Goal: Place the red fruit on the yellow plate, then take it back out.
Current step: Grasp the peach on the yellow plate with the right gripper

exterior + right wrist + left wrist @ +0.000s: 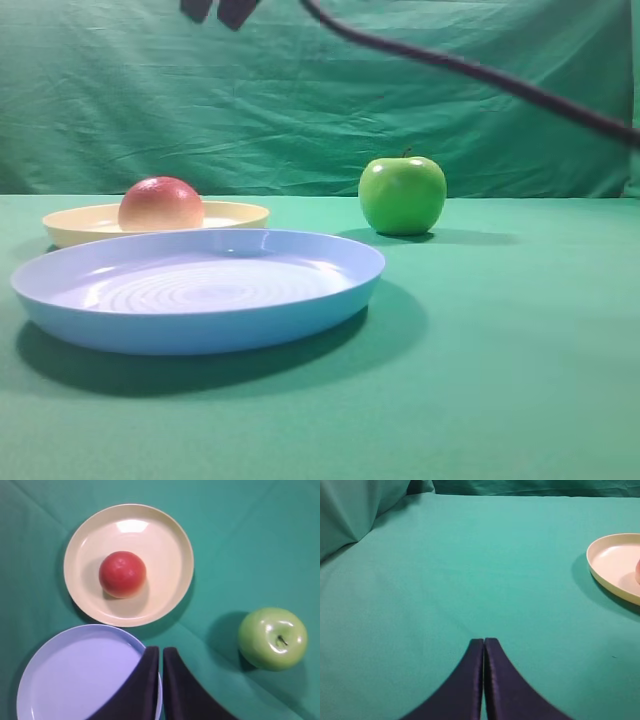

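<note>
On the yellow plate [128,565], upper left of the overhead wrist view, the red fruit [122,574] is seen resting free.
Both grippers, left [484,641] and right [161,650], are clenched on nothing. A blue plate [75,680] is shown lower left, a green apple [272,638] at right, all on green cloth [520,350].

Each pincer [161,652] has two dark navy, straight-edged, tapering fingers [470,680]; a dark cable [480,72] trails overhead.
</note>
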Controlling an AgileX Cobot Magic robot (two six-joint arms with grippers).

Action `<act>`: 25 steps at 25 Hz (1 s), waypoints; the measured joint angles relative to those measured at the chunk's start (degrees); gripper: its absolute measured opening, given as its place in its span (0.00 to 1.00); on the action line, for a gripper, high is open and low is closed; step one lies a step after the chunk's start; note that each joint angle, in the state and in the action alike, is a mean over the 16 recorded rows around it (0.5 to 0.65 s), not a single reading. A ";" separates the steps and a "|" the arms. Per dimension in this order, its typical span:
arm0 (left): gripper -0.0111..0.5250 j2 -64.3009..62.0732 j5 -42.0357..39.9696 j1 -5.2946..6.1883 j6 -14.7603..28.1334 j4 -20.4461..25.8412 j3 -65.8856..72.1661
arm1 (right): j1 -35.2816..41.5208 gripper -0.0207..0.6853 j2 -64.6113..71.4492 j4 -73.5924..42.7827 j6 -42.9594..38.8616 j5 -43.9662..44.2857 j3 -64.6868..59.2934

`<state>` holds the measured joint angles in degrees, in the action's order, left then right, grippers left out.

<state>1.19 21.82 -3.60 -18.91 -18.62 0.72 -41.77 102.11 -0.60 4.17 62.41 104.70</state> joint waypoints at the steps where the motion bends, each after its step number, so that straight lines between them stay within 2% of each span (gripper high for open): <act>1: 0.02 0.00 0.00 0.00 0.00 0.00 0.00 | 0.03 0.05 -1.55 -0.96 -1.45 0.56 -0.62; 17: 0.02 0.00 0.00 0.00 0.00 0.00 0.00 | 0.16 0.03 -27.47 -10.44 -12.86 -0.98 -21.19; 25: 0.02 0.00 0.00 0.00 0.00 0.00 0.00 | 0.30 0.03 -38.60 -16.22 -16.82 3.38 -26.17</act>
<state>1.19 21.82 -3.60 -18.91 -18.62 0.72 -41.47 63.51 -16.82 -12.66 65.79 78.53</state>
